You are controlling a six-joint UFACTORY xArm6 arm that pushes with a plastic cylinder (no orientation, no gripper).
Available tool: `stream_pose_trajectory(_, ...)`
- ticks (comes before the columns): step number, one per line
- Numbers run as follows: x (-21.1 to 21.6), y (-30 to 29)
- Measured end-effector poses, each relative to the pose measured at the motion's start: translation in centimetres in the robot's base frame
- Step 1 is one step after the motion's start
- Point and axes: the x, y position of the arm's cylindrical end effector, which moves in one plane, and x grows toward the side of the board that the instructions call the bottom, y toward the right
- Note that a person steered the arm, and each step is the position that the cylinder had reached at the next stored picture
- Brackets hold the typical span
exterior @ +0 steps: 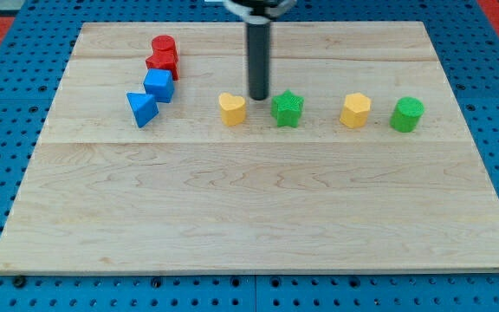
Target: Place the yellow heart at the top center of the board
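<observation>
The yellow heart (231, 109) lies on the wooden board (258, 208), a little left of centre in the upper half. My tip (259, 97) rests on the board just to the heart's upper right, between it and a green star (288, 109). The tip is close to both blocks; I cannot tell whether it touches either. The rod rises straight up out of the view's top.
A red cylinder (164, 45) and a red block (162, 62) sit at the upper left, with a blue cube (158, 86) and a blue triangle (142, 108) below them. A yellow hexagon (355, 111) and a green cylinder (407, 114) lie at the right.
</observation>
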Motion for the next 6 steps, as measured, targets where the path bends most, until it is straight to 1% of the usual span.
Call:
stream_pose_trajectory(1, 4.9, -0.1)
stream_pose_trajectory(2, 6.5, -6.2)
stream_pose_trajectory(3, 1.4, -6.5)
stream_pose_trajectory(4, -5.2, -3.2)
stream_pose_trajectory(5, -1.2, -1.3)
stream_pose_trajectory(6, -3.2, 0.6)
